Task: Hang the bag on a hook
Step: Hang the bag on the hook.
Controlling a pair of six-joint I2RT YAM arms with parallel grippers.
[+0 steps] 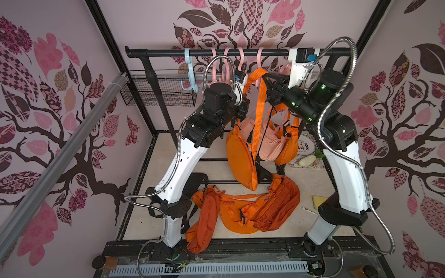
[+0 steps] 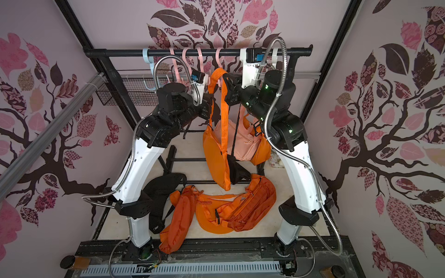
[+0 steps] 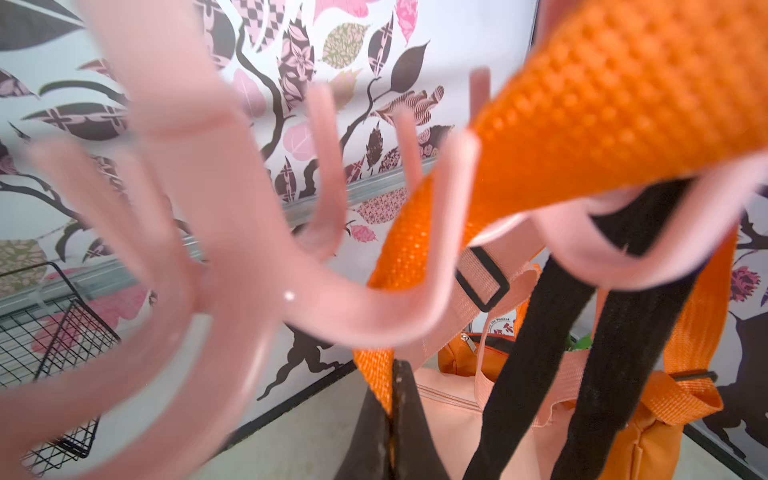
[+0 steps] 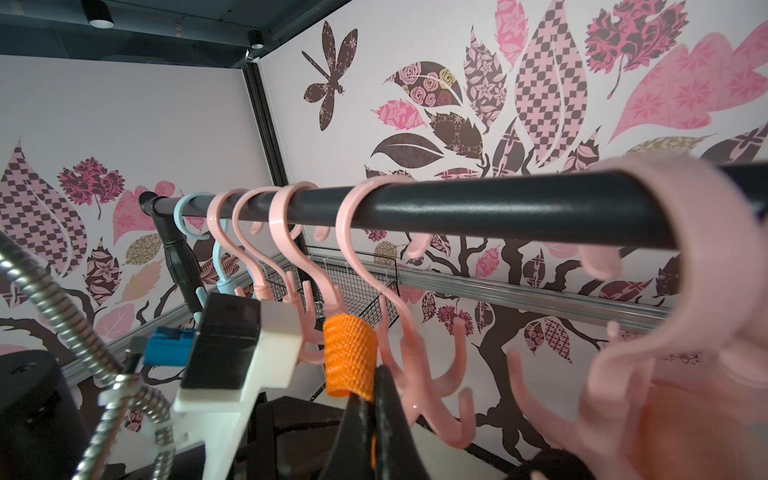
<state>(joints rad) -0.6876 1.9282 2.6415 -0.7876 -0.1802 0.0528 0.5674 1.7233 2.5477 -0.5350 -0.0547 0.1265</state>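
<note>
Both clamped on orange woven strap [image 1: 259, 108]: left hand [image 3: 390, 419], right hand [image 4: 374, 411]. Below dangles orange crescent fabric bag [image 1: 239, 156]. Strap top beside pink plastic hook [image 4: 353, 232] on black metal rail [image 4: 498, 208].

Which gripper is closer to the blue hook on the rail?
Left. The left gripper, jaws shut on the orange strap, is on the strap's side toward the blue hook; the right gripper pinches the same strap from the far side.

A: Lighting?
B: Bright, even, soft shadows. Ceiling spots [image 4: 97, 16] show in the right wrist view.
A: Blur?
B: Left wrist: near pink hooks [image 3: 216, 216] badly out of focus. Both top views bow at the edges.
</note>
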